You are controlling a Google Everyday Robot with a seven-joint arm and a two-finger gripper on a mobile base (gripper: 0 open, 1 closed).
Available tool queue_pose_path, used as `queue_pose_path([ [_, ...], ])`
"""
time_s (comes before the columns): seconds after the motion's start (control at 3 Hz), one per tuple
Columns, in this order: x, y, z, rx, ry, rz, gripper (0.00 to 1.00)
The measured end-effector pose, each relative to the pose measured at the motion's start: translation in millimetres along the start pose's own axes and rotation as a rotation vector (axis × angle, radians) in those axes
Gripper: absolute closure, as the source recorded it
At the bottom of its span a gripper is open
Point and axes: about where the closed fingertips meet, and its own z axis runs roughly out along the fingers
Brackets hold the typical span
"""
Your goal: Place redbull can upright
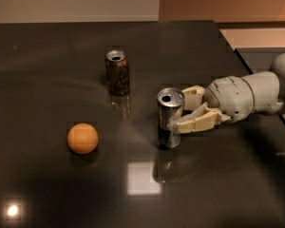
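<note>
The redbull can (169, 120), slim and silver with a shiny open top, stands upright on the dark table (47, 46), right of the middle. My gripper (178, 109) reaches in from the right at the can's mid-height. Its two cream fingers (195, 121) sit on either side of the can, one behind it and one in front, closed on it. The can's base rests on or just above the table surface.
A shorter brown can (118, 72) stands upright behind and left of the redbull can. An orange ball (82, 138) lies at the front left. The table's right edge (237, 56) runs close behind my arm (249, 96).
</note>
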Motion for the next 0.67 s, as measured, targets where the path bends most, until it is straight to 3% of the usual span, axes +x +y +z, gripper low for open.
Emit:
queue_pose_path([
  [0.33, 7.6, -0.6, -1.4, 0.008, -0.016, -0.002, 1.00],
  [0.67, 14.6, -1.8, -1.2, 0.012, -0.022, 0.005, 0.83],
])
